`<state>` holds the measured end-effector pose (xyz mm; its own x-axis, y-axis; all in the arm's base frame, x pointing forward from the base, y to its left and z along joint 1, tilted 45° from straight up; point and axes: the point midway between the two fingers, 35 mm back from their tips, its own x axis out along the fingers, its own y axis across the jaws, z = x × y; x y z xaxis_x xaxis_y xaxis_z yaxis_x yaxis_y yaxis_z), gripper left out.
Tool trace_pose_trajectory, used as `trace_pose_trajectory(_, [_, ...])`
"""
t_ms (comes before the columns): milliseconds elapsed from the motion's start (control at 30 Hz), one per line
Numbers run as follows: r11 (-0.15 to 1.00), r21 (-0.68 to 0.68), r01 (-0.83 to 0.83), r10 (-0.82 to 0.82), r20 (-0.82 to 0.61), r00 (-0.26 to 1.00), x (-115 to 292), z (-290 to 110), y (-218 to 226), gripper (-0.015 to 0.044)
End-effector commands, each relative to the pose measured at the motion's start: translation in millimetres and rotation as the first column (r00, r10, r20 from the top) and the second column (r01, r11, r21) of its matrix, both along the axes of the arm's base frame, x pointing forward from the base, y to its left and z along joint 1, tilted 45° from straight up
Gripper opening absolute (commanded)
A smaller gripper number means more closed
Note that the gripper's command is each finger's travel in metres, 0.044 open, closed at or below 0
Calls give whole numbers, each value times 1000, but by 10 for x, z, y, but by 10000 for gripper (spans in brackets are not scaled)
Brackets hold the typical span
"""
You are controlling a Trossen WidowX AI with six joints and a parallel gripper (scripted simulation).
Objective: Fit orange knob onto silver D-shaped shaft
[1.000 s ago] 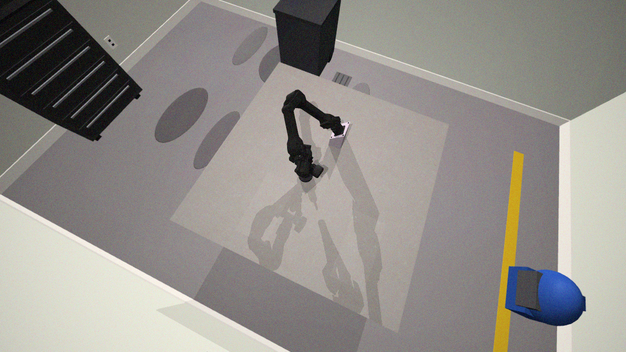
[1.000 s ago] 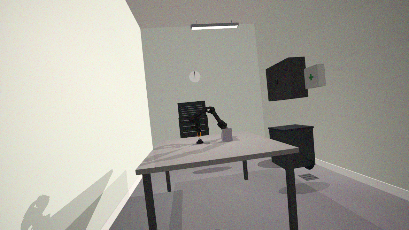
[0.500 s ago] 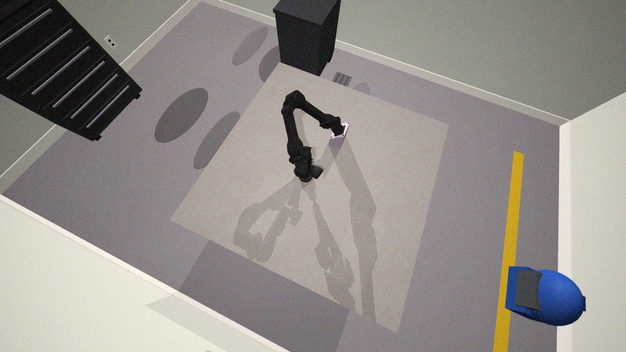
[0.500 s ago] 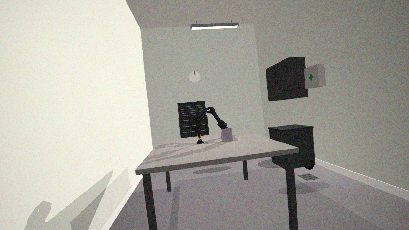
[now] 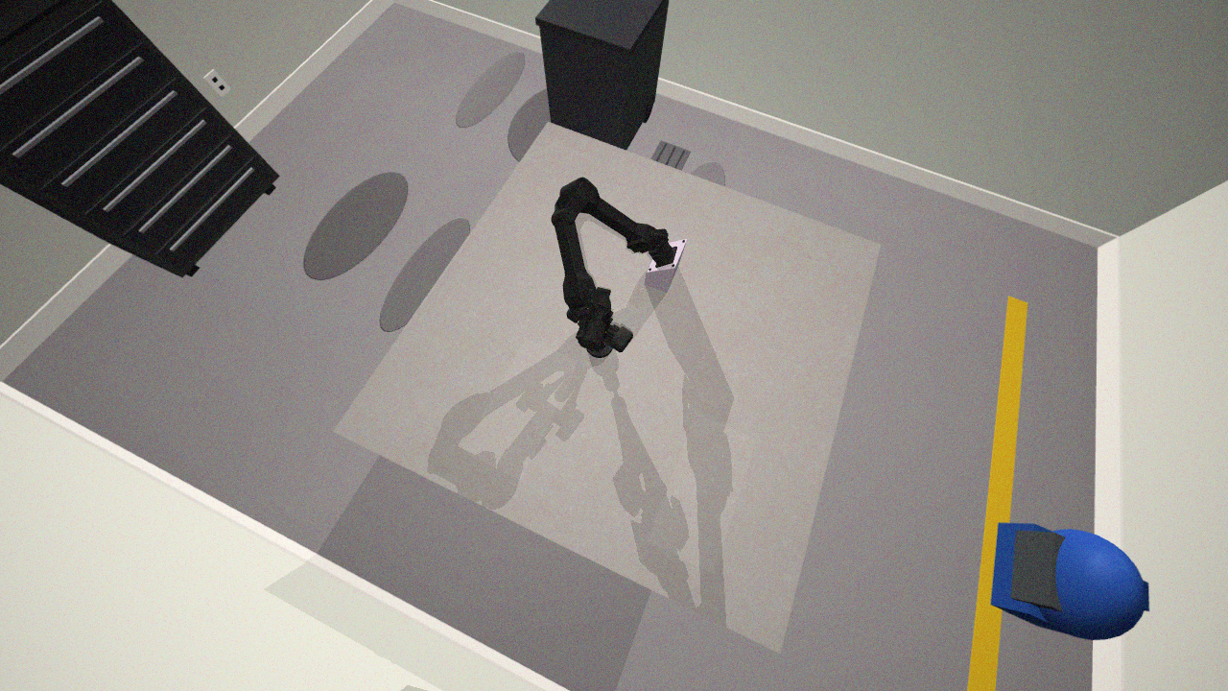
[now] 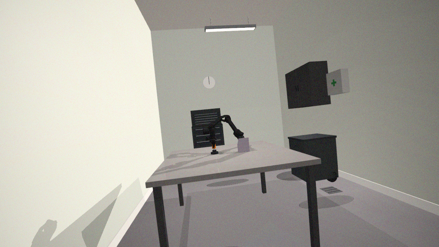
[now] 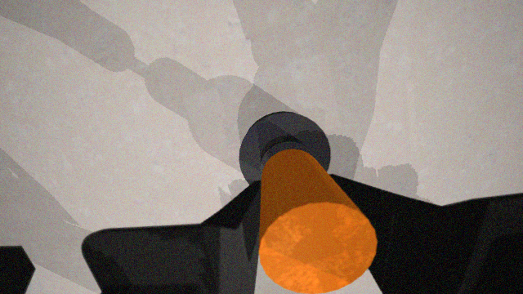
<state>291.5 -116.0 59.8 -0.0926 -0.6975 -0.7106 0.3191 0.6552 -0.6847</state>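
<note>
The orange knob [image 6: 213,146] [image 7: 319,247] is upright between the fingers of my gripper [image 6: 213,143] [image 7: 293,184], which is shut on it. The knob is over the round dark pedestal [image 6: 214,152] [image 7: 254,153]. In the exterior view a small gap shows between the knob's lower end and the pedestal, with a pale bit of the silver shaft in it. In the wrist view the knob covers the shaft and part of the pedestal. The knob's hole and both flat sides are hidden, so their alignment cannot be seen. In the top view the arm hides the knob.
The arm's base stands on a pale block [image 6: 243,145] [image 5: 678,254] on the table [image 6: 233,172], right of the pedestal in the exterior view. Arm shadows cross the table top. A dark cabinet [image 5: 601,77] [image 6: 313,153] stands beyond the table's edge.
</note>
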Motion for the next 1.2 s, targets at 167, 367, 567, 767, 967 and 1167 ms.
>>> trace_pose_trajectory(167, [1000,-2,-5,5,-4,1000,-20,30,29,0])
trace_pose_trajectory(367, [996,14,-92,93,-90,992,-18,29,33,0])
trace_pose_trajectory(567, [988,29,-151,153,-147,977,-10,9,19,0])
trace_pose_trajectory(767, [988,28,-151,153,-147,977,-10,1,2,0])
trace_pose_trajectory(967, [988,28,-151,153,-147,977,-13,-2,3,0])
trace_pose_trajectory(1167, [988,29,-151,153,-147,977,-13,1,10,0])
